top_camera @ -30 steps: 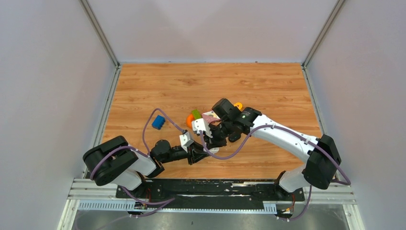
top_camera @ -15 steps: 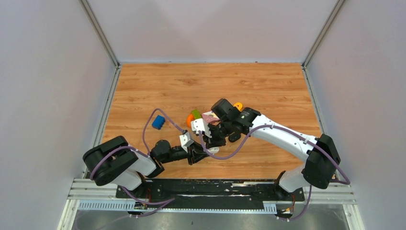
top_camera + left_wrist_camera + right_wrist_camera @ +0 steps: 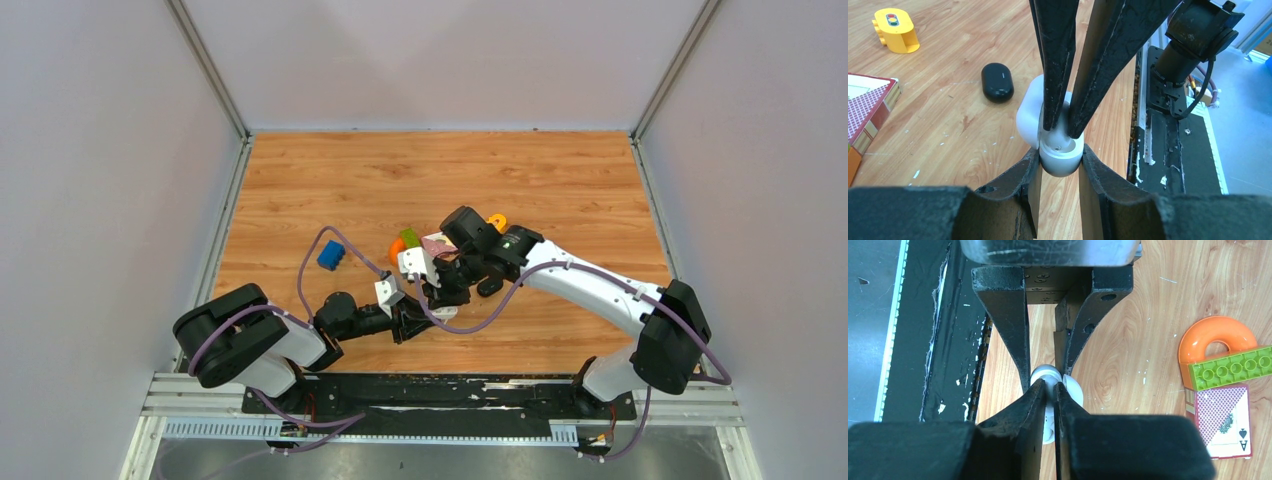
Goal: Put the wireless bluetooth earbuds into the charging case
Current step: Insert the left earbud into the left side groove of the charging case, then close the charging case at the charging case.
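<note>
Tabletop (image 3: 948, 125) showing matt wood grain, flecked with white scuffs. White case (image 3: 1062, 162) gleaming, smooth glossy plastic; black case (image 3: 997, 82) shining likewise. Left tool (image 3: 1059, 154) looking matt black, slightly rough. Yellow brick (image 3: 895, 32), green brick (image 3: 1233, 372), orange ring (image 3: 1215, 335) looking smooth plastic. Card (image 3: 1220, 422) showing printed paper.

Right claw (image 3: 1050, 386) nearly closed over white charging case (image 3: 1074, 391), left claw (image 3: 1045, 376) clamping it

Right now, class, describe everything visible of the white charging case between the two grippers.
The white charging case is smooth, rounded, glossy plastic, its lid open behind the base, a socket with a small hole showing. The left gripper clamps the base from both sides over the wooden table. The right gripper, fingertips nearly closed, dips into the socket; whether it holds anything cannot be seen.
</note>
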